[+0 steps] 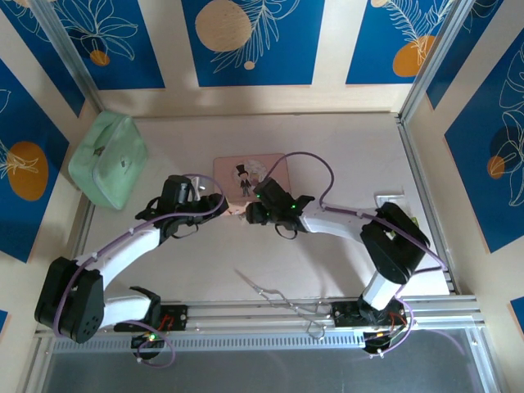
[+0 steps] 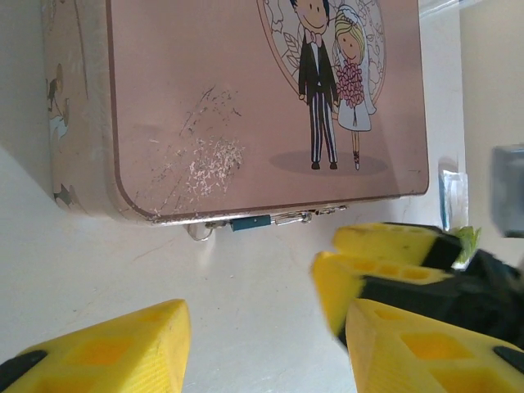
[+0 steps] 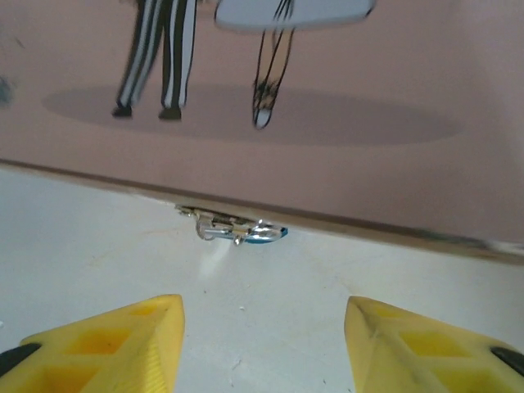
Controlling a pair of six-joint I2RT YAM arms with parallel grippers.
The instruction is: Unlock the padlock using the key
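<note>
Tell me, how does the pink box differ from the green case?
The box is pink with a cartoon wedding couple; the case is plain-looking mint green. The box lies mid-table; the case sits skewed at the left edge of the table. Only the box lies flat on it.

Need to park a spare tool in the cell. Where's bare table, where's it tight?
Free: the strip between pink box and back wall; the gap between green pouch and box; the table just beyond the wire tool. Crowded: the box's near edge, where left claw and right claw, both open, sit by the padlock.
</note>
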